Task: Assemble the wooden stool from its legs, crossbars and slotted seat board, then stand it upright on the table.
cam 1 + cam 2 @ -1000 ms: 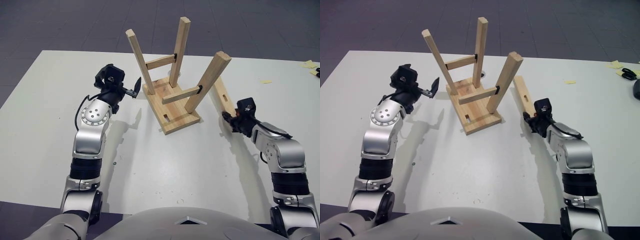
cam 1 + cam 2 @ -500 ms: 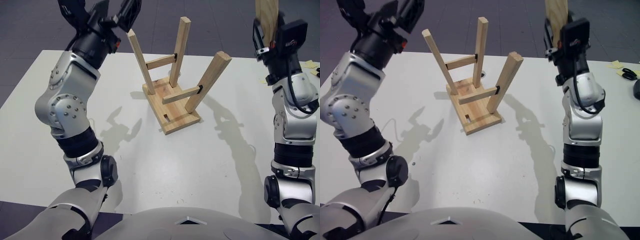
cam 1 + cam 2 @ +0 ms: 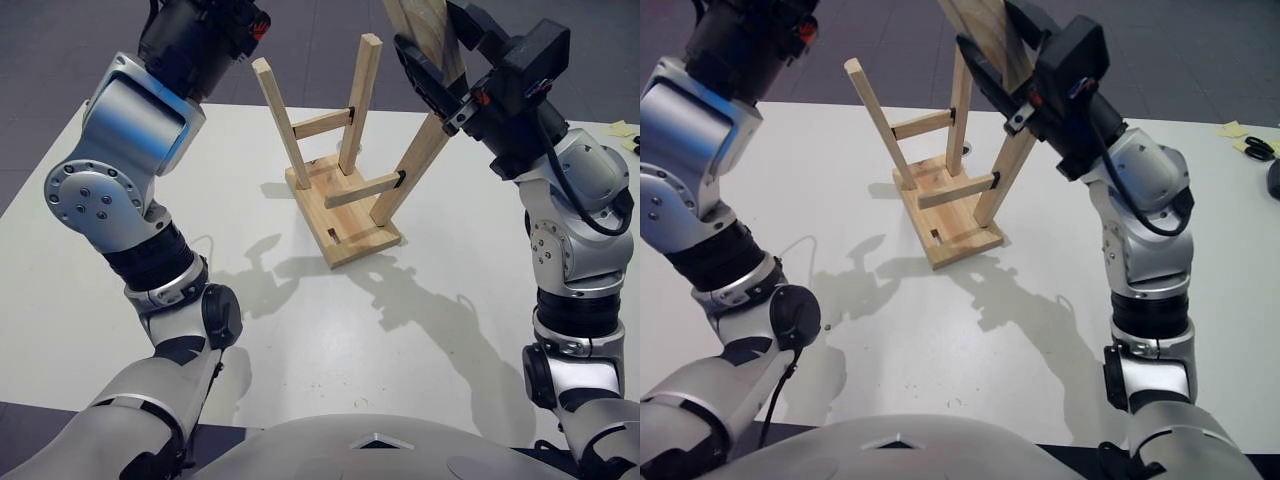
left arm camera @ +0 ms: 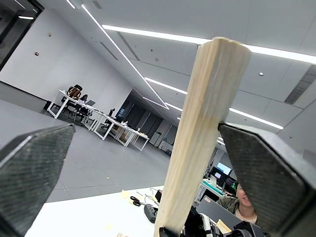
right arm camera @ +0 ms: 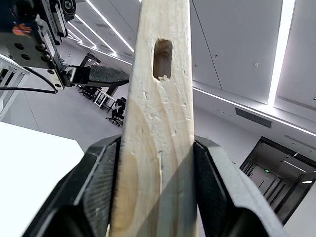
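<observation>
Pale wooden stool (image 3: 362, 189), partly built, upside down on the white table (image 3: 300, 340): slotted seat board (image 3: 350, 240) lying flat, three legs (image 3: 283, 125) pointing up, one crossbar (image 3: 322, 123) between two of them, another fixed to the third leg with its other end free. High above the stool, to its right, right gripper (image 5: 157, 148) clamped on a loose pale wooden leg (image 5: 159, 98) with one slot. High above the stool, to its left, left gripper (image 4: 145, 131) with jaws wide apart, holding nothing; end of the loose leg between its fingers (image 4: 34, 177), touching or not cannot tell.

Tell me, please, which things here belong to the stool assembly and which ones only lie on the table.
Belong to the job:
- seat board with three legs and two crossbars fitted, upside down on the table
- fourth leg, clamped in the right gripper

Just lying about:
- yellow notes and scissors, far right on the table
</observation>
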